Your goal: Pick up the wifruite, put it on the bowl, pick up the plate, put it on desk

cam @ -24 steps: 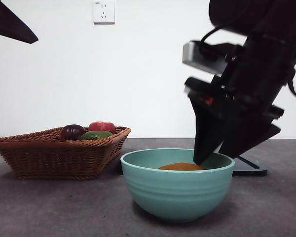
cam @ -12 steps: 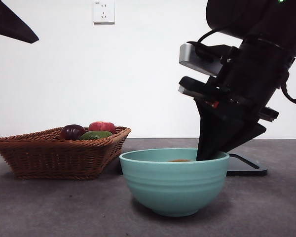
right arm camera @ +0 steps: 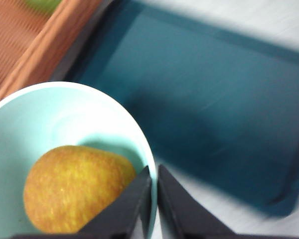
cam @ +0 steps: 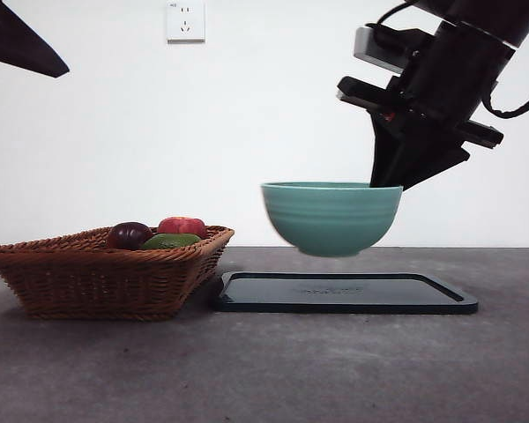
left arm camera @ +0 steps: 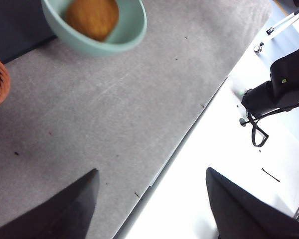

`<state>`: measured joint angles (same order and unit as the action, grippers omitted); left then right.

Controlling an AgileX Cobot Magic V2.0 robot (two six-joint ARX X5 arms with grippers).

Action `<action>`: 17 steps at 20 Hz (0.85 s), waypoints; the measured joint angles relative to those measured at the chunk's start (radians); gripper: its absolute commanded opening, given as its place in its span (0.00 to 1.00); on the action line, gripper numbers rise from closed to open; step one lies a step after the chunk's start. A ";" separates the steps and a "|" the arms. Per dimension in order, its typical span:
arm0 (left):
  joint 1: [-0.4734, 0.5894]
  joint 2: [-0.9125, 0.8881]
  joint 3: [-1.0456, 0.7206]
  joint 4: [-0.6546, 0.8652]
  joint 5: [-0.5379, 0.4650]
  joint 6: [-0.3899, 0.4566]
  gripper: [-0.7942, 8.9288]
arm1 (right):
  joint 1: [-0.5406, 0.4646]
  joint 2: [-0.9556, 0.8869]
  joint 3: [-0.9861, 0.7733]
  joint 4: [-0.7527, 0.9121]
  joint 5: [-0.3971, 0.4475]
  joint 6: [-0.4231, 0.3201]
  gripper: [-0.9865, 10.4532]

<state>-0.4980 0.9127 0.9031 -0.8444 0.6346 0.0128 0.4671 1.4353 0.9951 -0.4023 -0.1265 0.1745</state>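
Right pincer clamps the rim of the ridged teal-green bowl, round brown-orange fruit inside, aloft over the glossy black tray; left pincer gapes idle.

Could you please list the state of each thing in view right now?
bowl: lifted clear above the tray, fruit inside.
brown fruit: lying in the bowl.
right gripper: shut on the bowl's rim.
left gripper: open, holding nothing.
tray: flat on the desk.
basket: on the desk, holding fruit.
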 measured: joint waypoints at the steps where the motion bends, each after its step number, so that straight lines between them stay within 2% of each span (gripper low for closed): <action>1: 0.000 0.000 0.000 0.000 0.000 0.000 0.43 | -0.027 0.027 0.029 0.000 0.000 -0.010 0.09; 6: 0.000 0.000 0.000 0.000 0.000 0.000 0.43 | -0.101 0.202 0.182 0.002 -0.001 -0.026 0.09; 10: 0.000 0.000 0.000 0.000 0.000 0.000 0.43 | -0.103 0.331 0.284 0.011 -0.002 -0.036 0.09; 17: 0.000 0.000 0.000 -0.004 0.000 0.000 0.43 | -0.103 0.404 0.291 0.025 -0.002 -0.037 0.09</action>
<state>-0.4980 0.9131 0.9031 -0.8486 0.6346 0.0128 0.3645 1.8393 1.2858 -0.3771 -0.1280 0.1379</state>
